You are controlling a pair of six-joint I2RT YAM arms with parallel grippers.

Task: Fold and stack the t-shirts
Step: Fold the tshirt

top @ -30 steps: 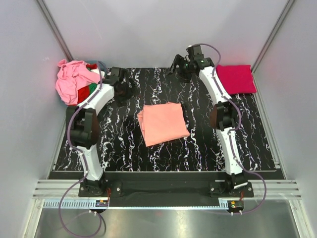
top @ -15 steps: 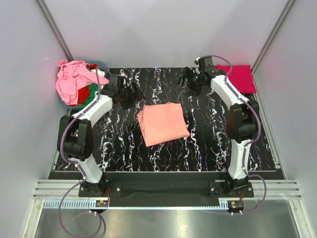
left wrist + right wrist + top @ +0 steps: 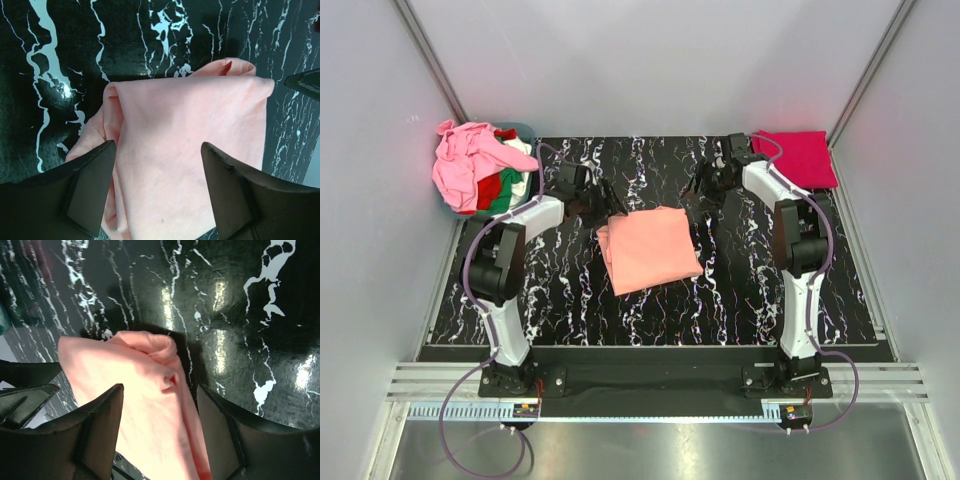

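The orange shirt [image 3: 200, 125] lies folded between the wide-open fingers of the left gripper [image 3: 157, 145], not gripped. Its other bunched corner sits between the open, empty fingers of the right gripper [image 3: 160, 387].

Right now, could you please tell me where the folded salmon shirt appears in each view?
Top external: the shirt lies at the centre of the table.
Left wrist: the shirt fills the middle and bottom of the picture.
Right wrist: the shirt runs from centre to bottom, with a rolled corner uppermost.
Shared landmark: the black, white-veined table around the shirt.
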